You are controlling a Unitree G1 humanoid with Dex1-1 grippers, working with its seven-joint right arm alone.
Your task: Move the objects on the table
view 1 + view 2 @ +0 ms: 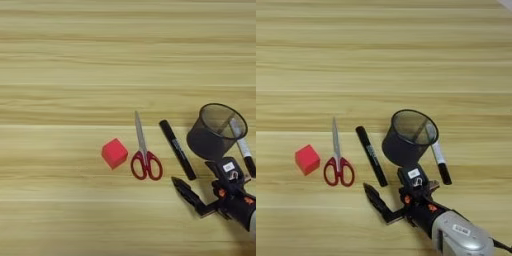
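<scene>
Red cube, black marker and spread claw on the wood worktop.

The red cube (114, 153) lies on the worktop (75, 60) left of red-handled scissors (144, 155); the black marker (177, 149), its pale print unreadable, lies right of them. The silver forearm (463, 237) enters bottom right, claw (393, 187) apart and empty, just below a black mesh cup (408, 137) with a second pen (438, 157) beside it.

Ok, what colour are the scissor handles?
Red, on the scissors lying between the cube and the black marker; clearest in the left eye view.
</scene>
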